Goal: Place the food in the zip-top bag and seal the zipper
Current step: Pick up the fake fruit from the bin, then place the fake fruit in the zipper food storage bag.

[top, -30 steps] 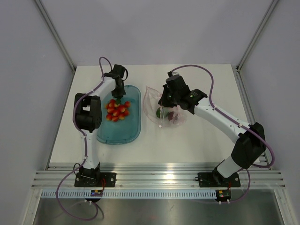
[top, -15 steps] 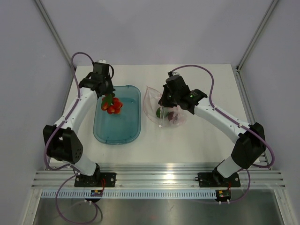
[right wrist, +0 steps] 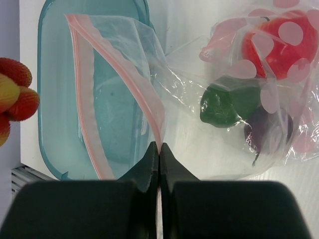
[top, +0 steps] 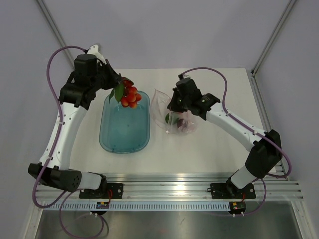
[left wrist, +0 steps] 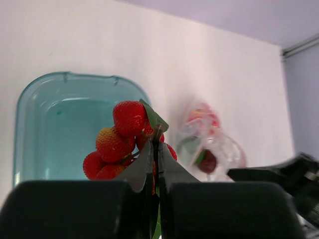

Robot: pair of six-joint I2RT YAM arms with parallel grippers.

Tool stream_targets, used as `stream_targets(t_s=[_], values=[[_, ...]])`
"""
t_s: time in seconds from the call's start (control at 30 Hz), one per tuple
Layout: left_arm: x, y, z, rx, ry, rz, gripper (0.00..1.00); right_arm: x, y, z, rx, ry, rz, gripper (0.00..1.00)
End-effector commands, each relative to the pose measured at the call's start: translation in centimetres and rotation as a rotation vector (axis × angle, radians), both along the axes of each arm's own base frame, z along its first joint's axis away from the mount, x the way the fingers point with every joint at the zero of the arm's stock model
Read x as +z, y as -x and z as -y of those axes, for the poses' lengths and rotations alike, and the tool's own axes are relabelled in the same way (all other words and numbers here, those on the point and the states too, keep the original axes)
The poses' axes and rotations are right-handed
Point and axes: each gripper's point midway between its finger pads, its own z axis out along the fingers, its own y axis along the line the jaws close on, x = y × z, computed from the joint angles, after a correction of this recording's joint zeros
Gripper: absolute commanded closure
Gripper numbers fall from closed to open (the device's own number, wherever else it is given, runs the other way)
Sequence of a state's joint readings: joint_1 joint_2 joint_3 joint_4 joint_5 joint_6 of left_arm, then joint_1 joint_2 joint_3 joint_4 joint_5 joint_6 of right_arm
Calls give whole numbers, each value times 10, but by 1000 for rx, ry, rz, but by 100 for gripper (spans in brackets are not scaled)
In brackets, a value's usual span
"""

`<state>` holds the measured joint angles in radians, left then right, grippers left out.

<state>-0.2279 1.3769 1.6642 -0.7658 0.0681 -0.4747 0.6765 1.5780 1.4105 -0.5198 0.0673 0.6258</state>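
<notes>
My left gripper [top: 117, 85] is shut on the stem of the food [top: 129, 95], a cluster of red and orange berries with green leaves, and holds it in the air over the far end of the teal tray [top: 124, 137]. The cluster [left wrist: 124, 142] hangs beyond the closed fingertips [left wrist: 155, 145] in the left wrist view. My right gripper [top: 172, 107] is shut on the pinkish-red zipper [right wrist: 144, 102] of the clear zip-top bag [top: 174, 117], holding its mouth up and open. The bag [right wrist: 219, 124] holds a green piece [right wrist: 227, 102], a dark purple piece [right wrist: 269, 132] and a red one [right wrist: 274, 45].
The teal oval tray [right wrist: 65, 139] lies left of the bag and holds nothing now. White table stretches in front of both. Aluminium frame posts stand at the back corners and a rail runs along the near edge.
My left gripper has lifted the berry cluster out of the tray and raised it up and toward the back. The right gripper has kept its hold on the bag's mouth.
</notes>
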Motion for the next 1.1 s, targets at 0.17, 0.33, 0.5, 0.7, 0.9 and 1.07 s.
stream_targets(t_s=[0.17, 0.33, 0.5, 0.7, 0.9, 1.07], values=[[89, 48, 59, -251, 337, 218, 100, 30, -9, -30, 37, -121, 42, 100], [85, 52, 80, -325, 470, 198, 100, 35, -6, -38, 63, -158, 29, 100], [72, 53, 112, -413, 534, 161, 100, 38, -4, -36, 57, -162, 33, 100], [25, 39, 121, -381, 504, 74, 100, 45, 1, -33, 55, -182, 43, 100], [-10, 29, 123, -373, 462, 24, 100, 48, 5, -37, 79, -210, 36, 100], [-30, 25, 123, -358, 463, 4, 100, 54, 8, -38, 90, -232, 43, 100]])
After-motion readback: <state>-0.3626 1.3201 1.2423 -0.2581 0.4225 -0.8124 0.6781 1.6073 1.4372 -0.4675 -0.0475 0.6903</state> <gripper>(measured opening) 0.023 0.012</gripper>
